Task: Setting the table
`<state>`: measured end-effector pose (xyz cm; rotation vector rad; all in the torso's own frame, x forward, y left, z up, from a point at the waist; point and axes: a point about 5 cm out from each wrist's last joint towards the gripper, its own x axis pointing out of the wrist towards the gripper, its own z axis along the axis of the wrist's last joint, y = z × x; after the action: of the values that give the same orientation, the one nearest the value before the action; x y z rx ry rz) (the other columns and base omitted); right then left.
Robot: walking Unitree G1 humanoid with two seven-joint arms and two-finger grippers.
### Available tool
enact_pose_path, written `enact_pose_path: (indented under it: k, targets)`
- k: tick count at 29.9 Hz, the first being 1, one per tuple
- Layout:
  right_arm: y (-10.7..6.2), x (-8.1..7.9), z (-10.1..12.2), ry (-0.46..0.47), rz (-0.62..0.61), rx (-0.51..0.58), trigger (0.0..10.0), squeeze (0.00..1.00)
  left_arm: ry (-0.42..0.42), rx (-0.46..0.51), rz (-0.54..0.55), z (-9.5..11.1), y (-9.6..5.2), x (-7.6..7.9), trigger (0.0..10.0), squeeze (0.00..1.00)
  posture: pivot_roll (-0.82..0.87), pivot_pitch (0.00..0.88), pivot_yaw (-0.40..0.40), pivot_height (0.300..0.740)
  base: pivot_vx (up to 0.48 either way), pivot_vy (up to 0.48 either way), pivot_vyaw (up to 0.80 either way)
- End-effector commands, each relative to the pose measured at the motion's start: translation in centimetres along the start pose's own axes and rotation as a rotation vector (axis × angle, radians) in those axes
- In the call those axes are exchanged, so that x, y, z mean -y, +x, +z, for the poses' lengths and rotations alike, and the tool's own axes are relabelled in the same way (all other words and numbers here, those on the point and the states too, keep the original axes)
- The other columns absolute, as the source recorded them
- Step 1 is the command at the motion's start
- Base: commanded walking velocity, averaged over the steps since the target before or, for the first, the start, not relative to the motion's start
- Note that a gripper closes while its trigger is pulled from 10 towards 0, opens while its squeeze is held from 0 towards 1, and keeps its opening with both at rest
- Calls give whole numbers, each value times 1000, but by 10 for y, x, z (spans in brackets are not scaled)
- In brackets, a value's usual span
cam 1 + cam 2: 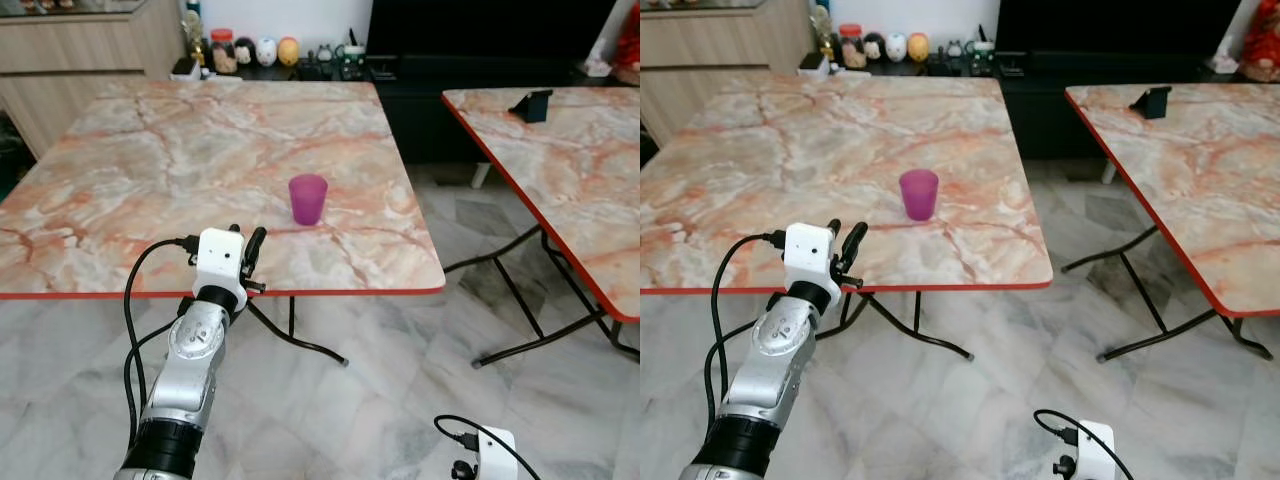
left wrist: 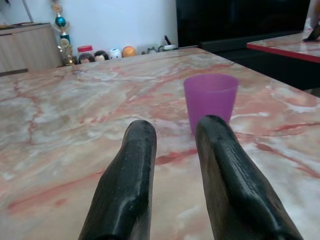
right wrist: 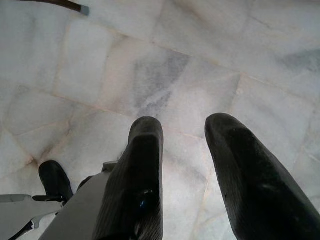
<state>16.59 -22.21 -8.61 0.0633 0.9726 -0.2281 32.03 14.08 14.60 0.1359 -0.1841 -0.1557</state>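
Note:
A purple plastic cup (image 1: 308, 199) stands upright on the marble-patterned table (image 1: 150, 170), toward its near right part. My left gripper (image 1: 250, 245) hovers over the table's near edge, short of the cup and to its left. Its two black fingers (image 2: 135, 165) are open with nothing between them, and the cup (image 2: 210, 100) shows just beyond them in the left wrist view. My right gripper (image 3: 182, 135) hangs low by my side above the floor tiles, fingers apart and holding nothing.
A second marble table (image 1: 560, 170) stands to the right with a dark phone stand (image 1: 532, 105) on it; a floor gap separates the two. Jars and figurines (image 1: 250, 50) line a low cabinet behind the first table. A wooden sideboard (image 1: 60, 60) stands at far left.

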Motion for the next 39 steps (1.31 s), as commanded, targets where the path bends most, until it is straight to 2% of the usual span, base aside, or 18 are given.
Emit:
enact_pose_path:
  k: [1,10,17,39]
  targets:
    - [0,1,1,-14,-2,4,10000,0,-2,-13,-2,-1,1,-2,10000,0,110,0,-32,715,0,0,0]
    - [0,0,1,-34,-2,5,10000,0,-6,-11,-6,-1,2,-1,10000,0,109,0,-29,715,0,0,0]
    - [0,1,2,-27,-13,17,10000,0,-6,-15,-5,-1,2,0,10000,0,110,0,-32,711,0,0,-495]
    - [0,3,4,-40,-20,32,10000,0,-16,2,17,1,2,-2,10000,0,111,0,-36,707,268,0,0]
